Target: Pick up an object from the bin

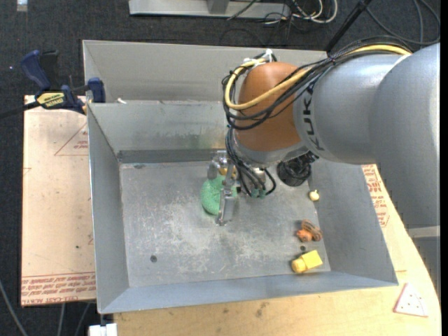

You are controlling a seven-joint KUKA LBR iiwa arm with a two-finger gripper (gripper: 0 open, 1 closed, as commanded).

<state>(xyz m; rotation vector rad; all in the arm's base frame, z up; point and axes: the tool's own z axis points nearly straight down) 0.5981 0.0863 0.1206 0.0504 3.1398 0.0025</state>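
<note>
grey metal bin (175,250) floor: green rounded lump (209,197), likely light and soft; we'd pinch its middle. we cannot tell the adjacent gripper's (225,210) opening.

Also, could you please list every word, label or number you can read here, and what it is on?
"KUKA": on the grey arm, near its orange cover, partly hidden by cables.
No readable text on the green lump, the yellow block or the bin.
</note>
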